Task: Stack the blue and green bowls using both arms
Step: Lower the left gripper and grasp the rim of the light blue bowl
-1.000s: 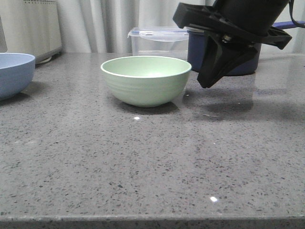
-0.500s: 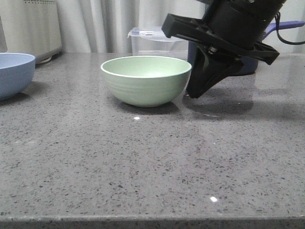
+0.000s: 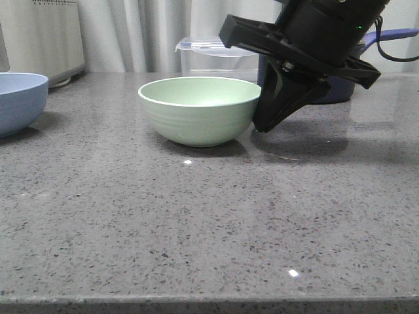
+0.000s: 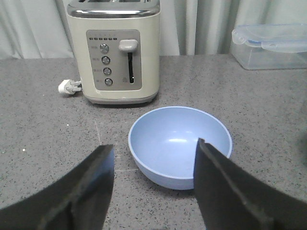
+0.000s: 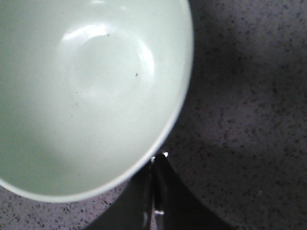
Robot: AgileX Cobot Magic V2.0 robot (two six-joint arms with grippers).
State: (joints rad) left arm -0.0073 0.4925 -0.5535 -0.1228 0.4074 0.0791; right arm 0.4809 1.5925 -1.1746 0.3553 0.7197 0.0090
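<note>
The green bowl point(image 3: 200, 111) stands upright mid-table; its inside fills the upper left of the right wrist view point(image 5: 91, 96). My right gripper point(image 3: 262, 127) is shut and empty, its tip low against or just beside the bowl's right outer wall, right at the rim in the right wrist view point(image 5: 156, 160). The blue bowl point(image 3: 19, 101) stands at the far left edge of the front view. In the left wrist view my left gripper point(image 4: 153, 146) is open and empty, its two fingers spread just short of the blue bowl point(image 4: 180, 143). The left arm does not show in the front view.
A cream toaster point(image 4: 115, 52) with a loose plug point(image 4: 67, 86) stands behind the blue bowl. A clear lidded plastic box point(image 3: 219, 55) is at the back behind the green bowl. A dark navy saucepan point(image 3: 340, 91) is behind my right arm.
My right gripper has moved left and slightly down, from apart from the green bowl to right against its right side. Both bowls stay where they were.
</note>
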